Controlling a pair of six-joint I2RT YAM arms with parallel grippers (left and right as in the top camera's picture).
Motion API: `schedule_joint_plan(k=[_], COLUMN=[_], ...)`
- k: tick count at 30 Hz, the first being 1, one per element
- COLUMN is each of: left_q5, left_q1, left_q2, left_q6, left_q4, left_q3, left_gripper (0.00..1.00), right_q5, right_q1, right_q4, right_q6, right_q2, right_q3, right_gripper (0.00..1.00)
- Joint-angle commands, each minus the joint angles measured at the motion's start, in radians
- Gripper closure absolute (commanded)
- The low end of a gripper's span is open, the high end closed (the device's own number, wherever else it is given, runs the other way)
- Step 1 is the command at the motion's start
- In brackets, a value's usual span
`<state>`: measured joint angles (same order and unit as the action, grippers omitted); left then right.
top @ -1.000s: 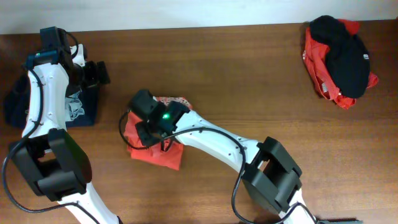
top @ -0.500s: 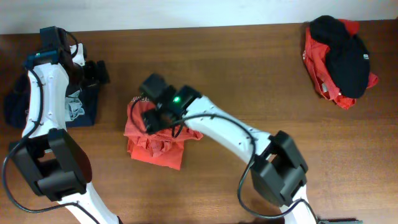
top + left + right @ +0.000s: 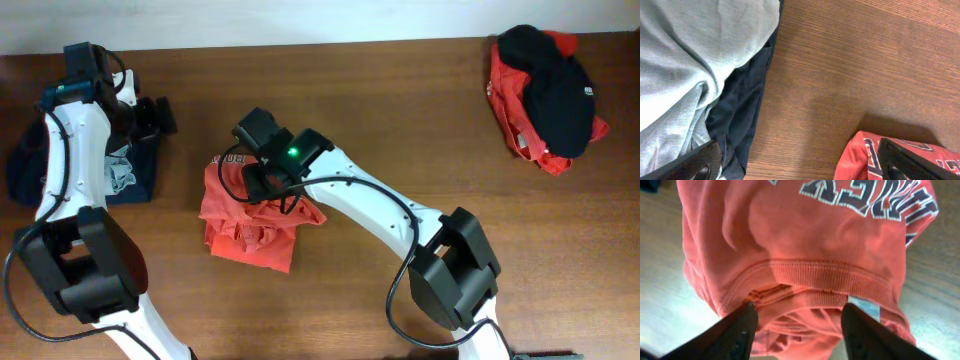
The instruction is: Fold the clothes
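Observation:
A red sweatshirt (image 3: 245, 215) with dark lettering lies folded on the wooden table (image 3: 400, 120), left of centre. My right gripper (image 3: 262, 182) hovers over its upper part, open and empty; in the right wrist view (image 3: 799, 330) the fingers straddle the ribbed hem of the sweatshirt (image 3: 805, 245). My left gripper (image 3: 155, 115) is open and empty at the far left, beside a navy and grey garment pile (image 3: 125, 172). The left wrist view shows that pile (image 3: 695, 65) and a corner of the red sweatshirt (image 3: 865, 157) between its fingers (image 3: 800, 162).
A heap of red and black clothes (image 3: 545, 90) sits at the back right corner. Bare wood lies between it and the sweatshirt.
My right gripper has moved up and right across the red sweatshirt, and the cloth under it has shifted and become more rumpled, with the lettering now further left. The left arm has stayed still.

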<state>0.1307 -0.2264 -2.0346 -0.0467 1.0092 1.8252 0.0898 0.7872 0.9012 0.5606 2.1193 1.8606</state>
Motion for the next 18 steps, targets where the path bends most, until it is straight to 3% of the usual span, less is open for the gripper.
schedule_joint_plan(k=[1,9,13,15,18], left_q5=[0.012,0.012,0.012,0.012,0.012], left_q1=[0.004,0.004,0.004,0.004,0.004], left_q2=[0.038,0.038,0.038,0.038,0.038], left_q6=[-0.006,-0.006,-0.006,-0.006,-0.006], left_q4=[-0.002,-0.002,0.001,0.003,0.005], left_q3=[0.021,0.021,0.021,0.021,0.021], left_gripper=[0.01,0.01,0.01,0.01,0.01], right_q5=[-0.027,-0.042,-0.042,-0.042,-0.041], right_q1=[0.005,0.005,0.004,0.003,0.004], right_q4=[0.0,-0.003,0.0,0.0,0.002], right_q6=[0.061,0.078,0.089,0.088,0.088], right_q2=[0.017,0.069,0.093,0.097,0.097], right_q3=[-0.008,-0.01,-0.01,-0.01,-0.01], right_gripper=[0.42,0.42,0.47,0.55,0.76])
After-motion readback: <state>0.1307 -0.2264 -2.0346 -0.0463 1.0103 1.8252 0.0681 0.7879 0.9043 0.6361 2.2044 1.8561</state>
